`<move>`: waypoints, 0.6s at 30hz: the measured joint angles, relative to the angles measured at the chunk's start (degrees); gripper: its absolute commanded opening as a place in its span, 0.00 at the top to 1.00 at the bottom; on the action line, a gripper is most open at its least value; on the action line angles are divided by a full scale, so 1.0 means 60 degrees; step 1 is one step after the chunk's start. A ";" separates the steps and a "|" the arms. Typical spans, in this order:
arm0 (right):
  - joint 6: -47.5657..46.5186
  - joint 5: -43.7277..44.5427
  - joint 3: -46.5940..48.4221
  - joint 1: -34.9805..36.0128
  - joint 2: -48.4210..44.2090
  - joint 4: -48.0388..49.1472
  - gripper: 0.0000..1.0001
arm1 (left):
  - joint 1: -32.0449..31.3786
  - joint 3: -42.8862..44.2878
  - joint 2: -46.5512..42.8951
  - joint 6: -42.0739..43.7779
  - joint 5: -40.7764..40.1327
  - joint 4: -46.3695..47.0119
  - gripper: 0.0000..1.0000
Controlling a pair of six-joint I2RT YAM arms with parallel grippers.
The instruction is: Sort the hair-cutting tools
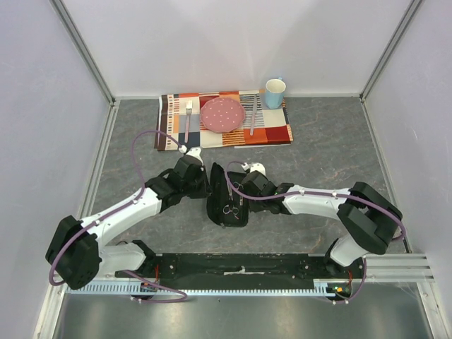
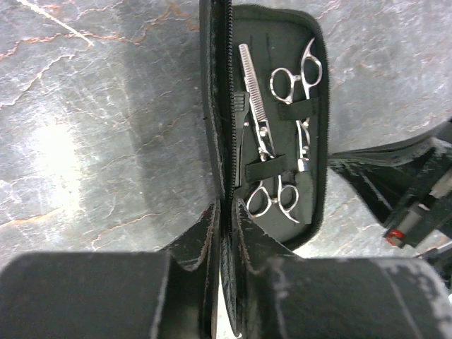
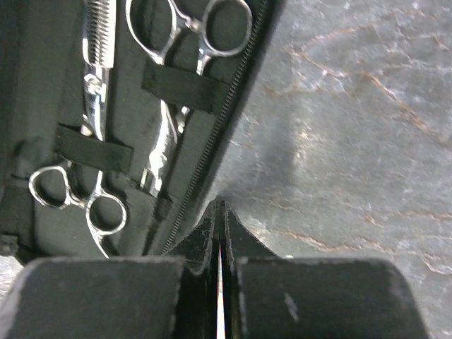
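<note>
The grey marbled table [image 1: 332, 148] fills the floor of the white-walled booth. Its near edge is covered by the arm bases. At the far edge lies a striped placemat [image 1: 272, 133], partly covered by a pink plate [image 1: 222, 114], with a fork [image 1: 188, 116] on one side, a knife [image 1: 253, 113] on the other and a blue mug [image 1: 275, 92] at its right corner.

The black zip case [image 2: 279, 39] lies open mid-table, well apart from the placemat, between the two arms. From above, both wrists overlap its far end and the scissors inside show small but plain. In the left wrist view a second flap left of the zipper shows only edge-on, so what it carries cannot be told.

The left gripper [image 2: 227, 212] has its jaws clenched on the case's zipper edge, which runs straight into the narrow gap between the fingers. The right gripper [image 3: 220, 208] has its jaws pressed together with only a thin slit between them. The case rim ends right at the fingertips, and whether any of it is pinched cannot be told.

The hair-cutting tools lie inside the case. The toothed scissors [image 2: 256, 99] and the plain scissors [image 3: 159, 166] sit side by side, head to tail. Black elastic straps [image 3: 185, 88] cross both and hide parts of the blades. The right wrist view cuts off the upper rings.
</note>
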 measured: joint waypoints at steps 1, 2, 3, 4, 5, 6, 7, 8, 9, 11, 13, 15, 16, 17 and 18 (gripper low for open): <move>-0.0007 -0.0058 0.0033 -0.0018 0.0080 0.0178 1.00 | 0.0000 0.0047 0.0000 0.0007 0.0062 0.0000 0.80; -0.0015 -0.0117 0.0051 -0.0025 0.0153 0.0361 1.00 | -0.0004 0.0087 0.0000 0.0011 0.0102 0.0011 0.79; -0.0022 -0.0157 0.0058 -0.0025 0.0211 0.0488 1.00 | -0.0004 0.0120 0.0000 0.0025 0.0204 0.0022 0.76; -0.0029 -0.0182 0.0062 -0.0036 0.0255 0.0627 1.00 | -0.0004 0.0127 0.0000 0.0040 0.0255 0.0076 0.75; -0.0036 -0.0222 0.0066 -0.0047 0.0295 0.0765 1.00 | -0.0004 0.0127 0.0000 0.0055 0.0331 0.0193 0.72; -0.0058 -0.0259 0.0066 -0.0058 0.0335 0.0871 1.00 | -0.0007 0.0127 0.0000 0.0069 0.0404 0.0280 0.68; -0.0069 -0.0295 0.0066 -0.0066 0.0372 0.0976 1.00 | -0.0004 0.0117 0.0000 0.0076 0.0550 0.0448 0.65; -0.0091 -0.0328 0.0069 -0.0076 0.0397 0.1075 1.00 | -0.0007 0.0106 0.0000 0.0091 0.0659 0.0623 0.60; -0.0098 -0.0364 0.0069 -0.0080 0.0419 0.1144 1.00 | -0.0007 0.0091 0.0000 0.0109 0.0801 0.0787 0.59; -0.0146 -0.0415 0.0069 -0.0087 0.0437 0.1228 1.00 | -0.0007 -0.0004 0.0000 0.0138 0.1060 0.1195 0.57; -0.0171 -0.0448 0.0066 -0.0087 0.0444 0.1275 1.00 | -0.0007 -0.0164 0.0000 0.0138 0.1308 0.1581 0.57; -0.0193 -0.0463 0.0047 -0.0095 0.0448 0.1311 1.00 | -0.0007 -0.0368 0.0000 0.0138 0.1534 0.1993 0.56; -0.0197 -0.0474 0.0040 -0.0098 0.0448 0.1333 1.00 | -0.0007 -0.0459 0.0000 0.0138 0.1603 0.2153 0.56; -0.0200 -0.0474 0.0022 -0.0098 0.0448 0.1373 1.00 | -0.0007 -0.0565 0.0000 0.0138 0.1719 0.2361 0.56; -0.0204 -0.0477 0.0000 -0.0098 0.0444 0.1413 1.00 | -0.0007 -0.0667 0.0007 0.0135 0.1796 0.2575 0.56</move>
